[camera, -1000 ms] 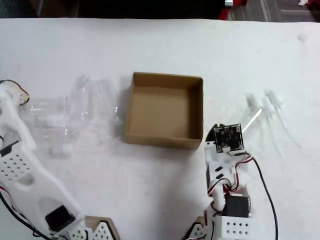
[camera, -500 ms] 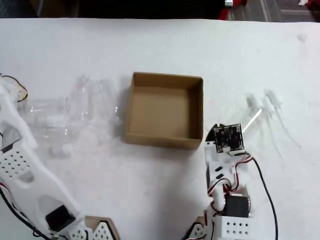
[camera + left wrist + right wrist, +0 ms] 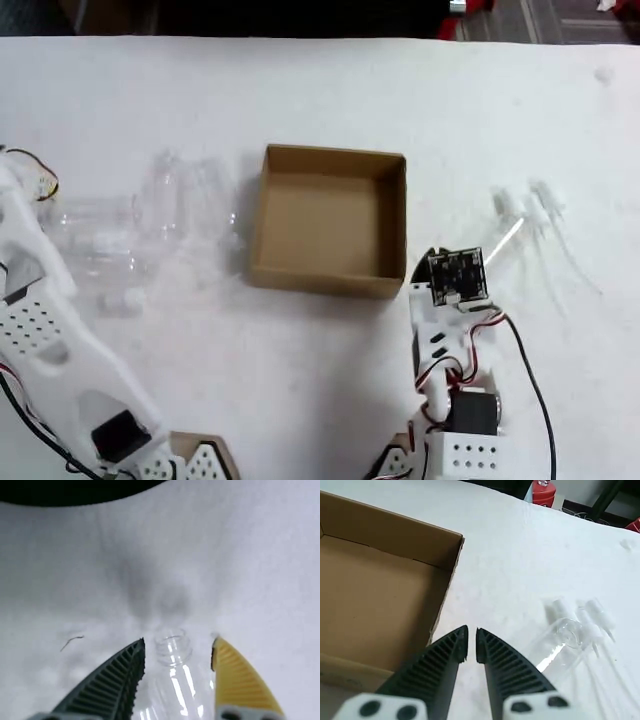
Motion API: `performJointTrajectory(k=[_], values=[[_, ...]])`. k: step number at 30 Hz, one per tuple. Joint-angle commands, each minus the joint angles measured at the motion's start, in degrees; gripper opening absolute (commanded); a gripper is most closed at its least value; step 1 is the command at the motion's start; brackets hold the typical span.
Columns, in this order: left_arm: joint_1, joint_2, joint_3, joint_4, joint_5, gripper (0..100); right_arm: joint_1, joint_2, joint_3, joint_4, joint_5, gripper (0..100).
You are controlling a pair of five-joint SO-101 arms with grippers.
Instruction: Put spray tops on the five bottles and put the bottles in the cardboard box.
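Left gripper [image 3: 178, 651]: jaws apart, straddling the open neck of a clear bottle [image 3: 174, 685] that lies on the white table [image 3: 240, 555]. No cap on it. Whether the fingers touch the bottle's sides cannot be told; gaps show beside the neck.

Right gripper [image 3: 471, 642]: jaws almost together, nothing between them, hanging just off the near corner of the cardboard box [image 3: 447, 532].

Further out, the high view shows the box [image 3: 320, 278] mid-table with nothing inside. The other clear bottles [image 3: 170, 215] lie in a loose cluster to its left, near the left arm [image 3: 40, 330]. The spray tops [image 3: 535, 205] sit well off to its right, with one more bottle [image 3: 560, 635] lying against them.

Judgement: early stage, first pick. No top fitted, nothing boxed.

Next move calls for closing the left jaws on the straddled bottle low enough on the body to hold, then lifting it toward the middle. The right gripper needs to open and fetch a top; clear plastic on white makes alignment tricky.
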Motion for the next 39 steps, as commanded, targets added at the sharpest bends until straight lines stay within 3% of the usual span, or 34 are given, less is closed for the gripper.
performJointTrajectory(k=[1, 7, 21, 39], values=[[0.84, -0.57, -2.29, 0.88, 0.97, 21, 0.13, -0.13, 0.44, 0.31, 0.53, 2.2], [0.84, -0.48, -2.29, 0.53, -0.18, 11, 0.13, -0.13, 0.44, 0.31, 0.53, 2.2], [0.92, -1.63, -3.6, 0.97, -1.76, 10, 0.13, -0.13, 0.44, 0.31, 0.53, 2.2], [7.34, -4.62, -39.91, 26.55, -10.99, 10, 0.13, -0.13, 0.44, 0.31, 0.53, 2.2]])
